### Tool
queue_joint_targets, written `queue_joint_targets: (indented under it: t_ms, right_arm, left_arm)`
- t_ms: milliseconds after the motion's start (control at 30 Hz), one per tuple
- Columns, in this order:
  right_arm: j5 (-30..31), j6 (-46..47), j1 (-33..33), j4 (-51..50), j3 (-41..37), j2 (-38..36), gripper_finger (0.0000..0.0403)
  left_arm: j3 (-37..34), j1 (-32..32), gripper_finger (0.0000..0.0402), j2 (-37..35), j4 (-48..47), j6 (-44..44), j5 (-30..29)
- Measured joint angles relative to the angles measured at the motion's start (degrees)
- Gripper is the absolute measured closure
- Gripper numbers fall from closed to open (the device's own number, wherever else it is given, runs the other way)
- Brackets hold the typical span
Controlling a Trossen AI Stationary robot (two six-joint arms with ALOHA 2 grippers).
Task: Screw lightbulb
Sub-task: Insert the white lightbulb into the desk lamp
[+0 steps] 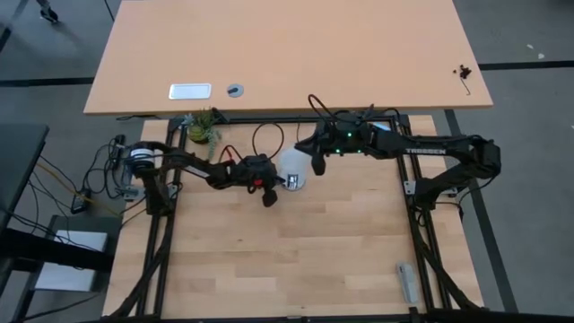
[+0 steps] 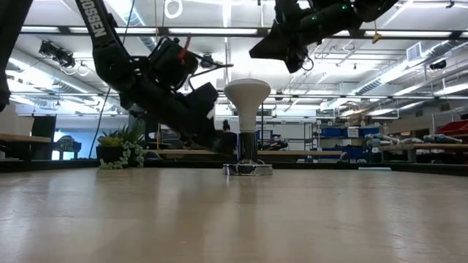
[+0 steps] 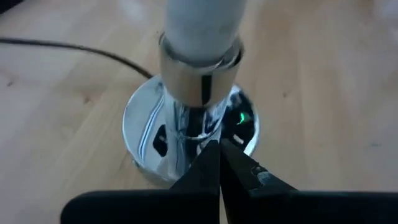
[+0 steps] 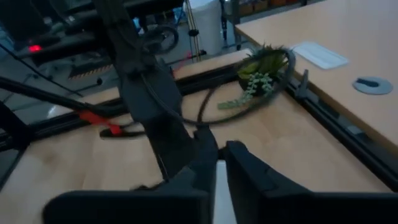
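Already the lightbulb (image 2: 246, 98) stands upright in the socket base (image 2: 247, 169) near the bench's (image 1: 296, 260) centre. It looks light, smooth and fragile: glass that would slip or crack under a hard pinch, so the broad globe is the place to hold, gently, not the narrow neck. The left gripper (image 3: 219, 163) sits at the bulb's nine o'clock, jaws closed on nothing. The right gripper (image 1: 317, 166) hovers at about two o'clock, jaws seemingly slightly parted and empty.
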Motion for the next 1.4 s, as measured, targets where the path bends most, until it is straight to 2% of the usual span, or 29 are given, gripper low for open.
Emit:
queue_joint_targets:
  t_ms: [133, 433, 767, 900, 1233, 1400]
  right_arm:
    - [2.94, -2.14, 0.02, -3.38, 0.00, -0.17, 0.0395]
    - [7.91, -4.55, -0.78, -4.67, 0.04, 1.63, 0.0393]
    - [7.35, -7.28, -2.47, -3.40, 0.04, 6.90, 0.0393]
    - [6.94, -7.26, -2.67, -3.91, 0.04, 6.89, 0.0393]
    - [4.28, -6.59, -2.26, -6.09, 0.04, 6.87, 0.0393]
    - [4.24, -6.59, -2.17, -6.88, 0.04, 6.87, 0.0394]
  left_arm:
    - [0.09, -1.33, 0.0399, -2.94, -1.87, 0.09, 0.04]
    - [0.11, -6.40, 0.0399, -8.77, -2.06, 0.11, 1.79]
    - [1.39, -6.64, 0.0399, -10.29, -0.85, -0.04, -0.69]
    - [2.61, -6.64, 0.0399, -10.31, -2.21, 0.20, -1.04]
    - [3.01, -6.62, 0.0399, -10.31, -2.03, 0.32, -6.08]
    - [3.04, -6.62, 0.0399, -10.31, -1.50, 0.11, -6.21]
